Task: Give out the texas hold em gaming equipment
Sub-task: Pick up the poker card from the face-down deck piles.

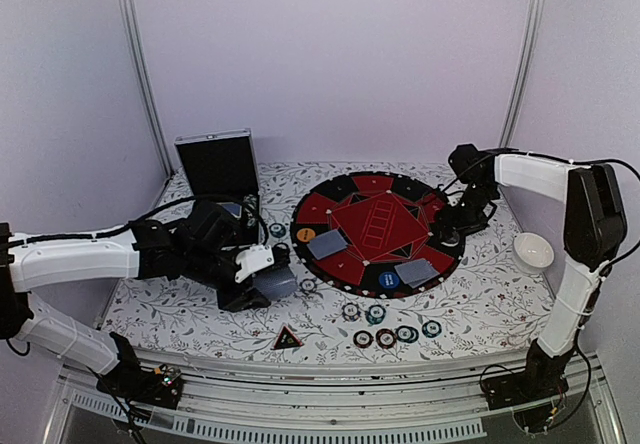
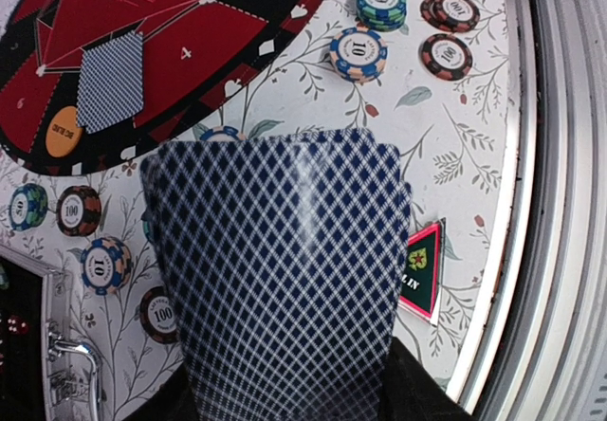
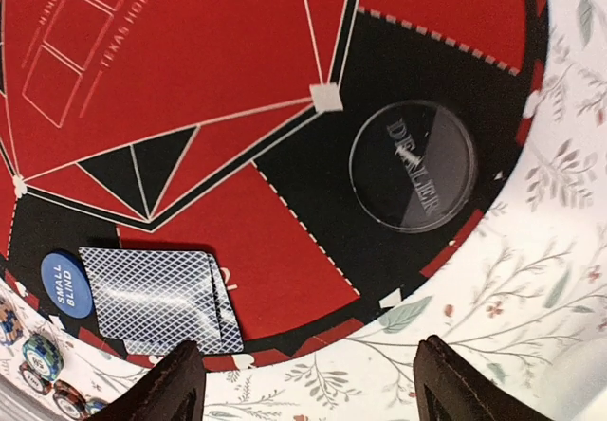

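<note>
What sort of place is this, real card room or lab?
Probably a lab robot cell dressed as a poker table: bare white walls with aluminium posts, floral tablecloth, round red-and-black Texas Hold'em mat.

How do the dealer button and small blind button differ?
The dealer button is black with pale lettering; the small blind button is blue with white lettering. The dealer button lies alone; the small blind button sits against the cards. Both are round, flat on the mat.
</note>
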Action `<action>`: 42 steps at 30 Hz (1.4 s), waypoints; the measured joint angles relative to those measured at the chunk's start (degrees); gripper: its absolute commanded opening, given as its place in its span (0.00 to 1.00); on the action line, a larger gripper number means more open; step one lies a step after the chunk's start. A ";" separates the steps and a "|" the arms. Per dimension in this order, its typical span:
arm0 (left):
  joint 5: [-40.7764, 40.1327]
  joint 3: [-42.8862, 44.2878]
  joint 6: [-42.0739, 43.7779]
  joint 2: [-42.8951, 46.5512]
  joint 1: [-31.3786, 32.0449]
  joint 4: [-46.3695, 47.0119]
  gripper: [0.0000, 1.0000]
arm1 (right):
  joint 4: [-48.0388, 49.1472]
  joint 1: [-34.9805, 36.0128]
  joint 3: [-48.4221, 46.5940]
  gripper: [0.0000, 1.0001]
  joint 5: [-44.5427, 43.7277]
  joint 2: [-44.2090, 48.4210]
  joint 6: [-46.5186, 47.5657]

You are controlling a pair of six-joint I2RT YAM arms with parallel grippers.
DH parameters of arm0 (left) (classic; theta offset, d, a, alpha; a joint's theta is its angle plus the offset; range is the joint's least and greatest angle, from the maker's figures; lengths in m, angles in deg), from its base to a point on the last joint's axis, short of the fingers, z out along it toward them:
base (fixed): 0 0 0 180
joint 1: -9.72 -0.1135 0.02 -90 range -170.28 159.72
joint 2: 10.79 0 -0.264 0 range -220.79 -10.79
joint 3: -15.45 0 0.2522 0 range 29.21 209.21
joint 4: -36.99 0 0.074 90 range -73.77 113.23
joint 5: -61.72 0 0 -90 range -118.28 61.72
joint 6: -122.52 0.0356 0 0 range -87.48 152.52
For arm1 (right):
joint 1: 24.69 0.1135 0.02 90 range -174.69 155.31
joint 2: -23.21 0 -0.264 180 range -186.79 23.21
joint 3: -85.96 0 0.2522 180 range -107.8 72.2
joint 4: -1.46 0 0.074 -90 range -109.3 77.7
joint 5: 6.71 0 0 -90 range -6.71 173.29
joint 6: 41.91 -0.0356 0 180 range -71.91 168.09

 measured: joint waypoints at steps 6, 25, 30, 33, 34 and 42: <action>0.20 -0.17 0.42 0.04 0.00 0.63 0.52 | 3.72 11.87 -3.19 0.99 -5.84 8.20 -2.91; 0.76 -1.01 0.96 0.42 -0.11 1.99 0.51 | 56.72 36.24 7.41 1.00 26.53 1.01 -22.21; 0.79 -1.01 0.98 0.42 -0.15 2.45 0.51 | 58.55 36.30 8.15 1.00 28.02 0.48 -22.82; 0.79 -1.01 0.96 0.42 -0.15 2.49 0.51 | 59.30 36.24 9.09 1.00 28.85 0.50 -22.71; 0.79 -1.01 0.96 0.42 -0.17 2.51 0.51 | 59.52 36.02 9.53 1.00 29.27 0.55 -22.64; 0.79 -1.01 0.83 0.42 -0.44 2.80 0.51 | 61.51 32.39 18.34 0.99 31.39 5.27 -24.28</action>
